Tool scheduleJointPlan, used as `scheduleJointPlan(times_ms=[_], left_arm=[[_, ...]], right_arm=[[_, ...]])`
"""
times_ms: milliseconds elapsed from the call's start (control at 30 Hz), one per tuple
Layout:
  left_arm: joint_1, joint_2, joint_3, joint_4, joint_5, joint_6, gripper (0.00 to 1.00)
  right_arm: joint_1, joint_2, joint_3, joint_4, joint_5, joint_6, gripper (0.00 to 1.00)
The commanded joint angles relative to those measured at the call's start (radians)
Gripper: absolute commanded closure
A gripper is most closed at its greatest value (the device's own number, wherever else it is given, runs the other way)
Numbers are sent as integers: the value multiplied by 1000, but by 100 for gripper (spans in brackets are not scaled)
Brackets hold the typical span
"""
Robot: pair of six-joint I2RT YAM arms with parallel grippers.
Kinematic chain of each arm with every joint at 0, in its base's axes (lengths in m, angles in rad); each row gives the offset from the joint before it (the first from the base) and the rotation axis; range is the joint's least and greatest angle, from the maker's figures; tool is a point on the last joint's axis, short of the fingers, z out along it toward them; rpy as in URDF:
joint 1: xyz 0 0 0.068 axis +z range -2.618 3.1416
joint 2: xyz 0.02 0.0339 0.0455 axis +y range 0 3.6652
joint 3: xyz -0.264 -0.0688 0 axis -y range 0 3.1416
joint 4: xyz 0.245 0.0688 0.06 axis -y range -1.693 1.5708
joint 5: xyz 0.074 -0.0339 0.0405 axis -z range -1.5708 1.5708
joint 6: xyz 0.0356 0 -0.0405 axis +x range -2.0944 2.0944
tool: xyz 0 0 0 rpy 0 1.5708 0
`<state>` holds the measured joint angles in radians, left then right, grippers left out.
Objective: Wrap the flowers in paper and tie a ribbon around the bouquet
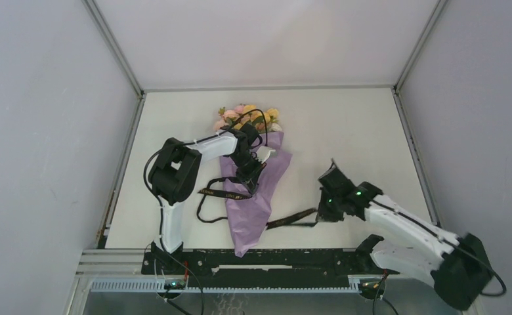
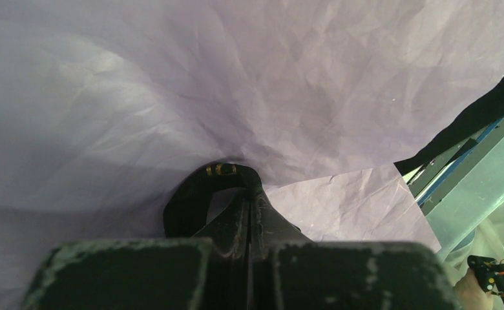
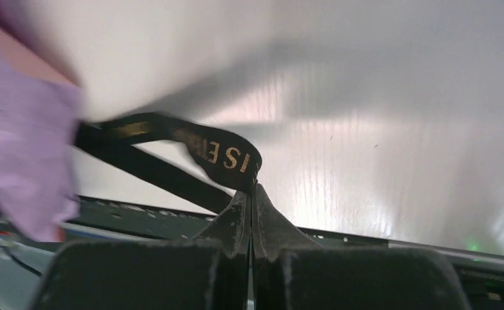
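The left arm [image 1: 204,146] is reaching over the bouquet [image 1: 253,210], jaws pinching the ribbon [image 2: 217,170]; the right arm [image 1: 404,226] is stretching low over the counter [image 1: 345,131], jaws pinching a ribbon fold.

From where I stand the flowers [image 1: 247,117] show only their blooms. The stems are swallowed by the paper [image 1: 253,216], and the left arm [image 1: 204,146] lies across the paper's top end. Part of the ribbon [image 1: 297,217] lies over the paper (its lettering shows from above). The right wrist view smears the paper into a lilac blur cut off at the left edge, and only a few ribbon letters read. The left wrist view crops the paper at top and left.
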<state>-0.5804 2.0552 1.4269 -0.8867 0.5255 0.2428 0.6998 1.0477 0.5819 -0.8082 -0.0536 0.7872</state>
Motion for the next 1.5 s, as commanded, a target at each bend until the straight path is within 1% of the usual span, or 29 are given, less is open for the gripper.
scheduleJointPlan(times_ms=[0, 100, 200, 300, 333, 400, 500, 600, 700, 800, 867, 933, 1067, 1200, 1333, 1467], left_arm=[[-5, -31, 15, 18, -33, 7, 100], [-4, -25, 23, 13, -35, 7, 100], [-4, -25, 30, 7, -38, 12, 100], [-4, -24, 39, 2, -40, 19, 100], [-4, -24, 42, -2, -40, 22, 100], [-2, -23, 50, -5, -36, 25, 100], [4, -18, 61, -12, -17, 27, 100], [16, -3, 82, -29, 41, 23, 100], [33, -11, 81, -31, 74, 19, 100], [51, -27, 70, -20, 103, 17, 100], [67, -36, 69, -16, 124, 11, 100], [77, -43, 70, -15, 129, 10, 100], [92, -74, 69, -14, 131, 9, 100], [125, -150, 55, -27, 113, 22, 100], [163, -284, 4, -79, 73, 110, 100], [171, -420, -62, -190, 58, 247, 100]], right_arm=[[-123, -233, 161, -76, 232, -85, 100], [-208, -319, 275, -123, 313, -165, 100], [-236, -325, 367, -112, 323, -252, 100], [-227, -280, 423, -46, 210, -326, 100], [-208, -263, 427, -1, 116, -344, 100], [-123, -232, 427, 116, 22, -373, 100], [69, -159, 426, 338, -61, -429, 100], [177, 3, 408, 614, -253, -443, 100], [210, 155, 382, 754, -284, -421, 100], [210, 250, 264, 1012, -330, -342, 100], [213, 303, 203, 1106, -316, -319, 100], [220, 379, 174, 1128, -269, -318, 100], [208, 510, 172, 1129, -240, -300, 100], [144, 602, 172, 1143, -206, -246, 100], [77, 664, 173, 1171, -226, -210, 100], [41, 697, 206, 1152, -259, -220, 100]])
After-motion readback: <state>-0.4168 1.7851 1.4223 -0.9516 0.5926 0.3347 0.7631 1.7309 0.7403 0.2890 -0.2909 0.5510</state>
